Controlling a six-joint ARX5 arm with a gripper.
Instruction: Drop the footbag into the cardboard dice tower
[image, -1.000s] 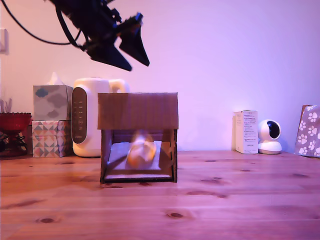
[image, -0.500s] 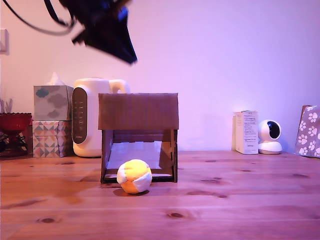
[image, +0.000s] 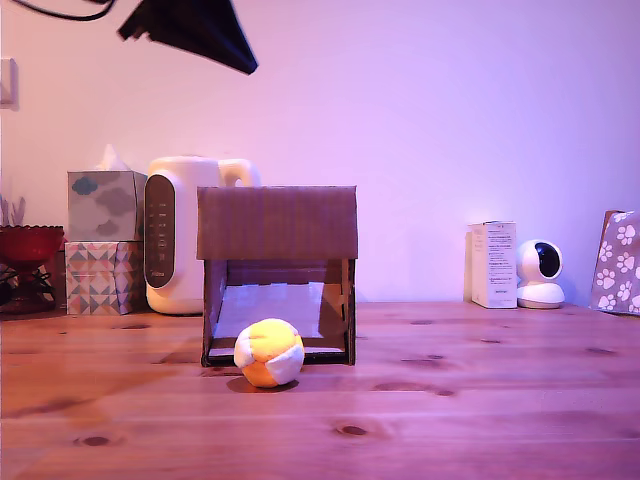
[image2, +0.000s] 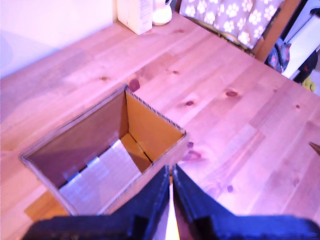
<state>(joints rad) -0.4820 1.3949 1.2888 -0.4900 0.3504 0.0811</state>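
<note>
Orange, yellow and white footbag (image: 268, 352) rests on the wooden table (image: 450, 400), just in front of the cardboard dice tower (image: 277, 222), well below the claw (image2: 171, 181). Claw is high above the tower's open top, fingers nearly together with a thin slit between, holding nothing.

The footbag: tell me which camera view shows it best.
The exterior view. There the footbag lies in full sight on the wooden table, just in front of the cardboard dice tower's lower opening. The wrist view looks down into the tower's open top and shows only a sliver of the footbag between the fingers.
</note>
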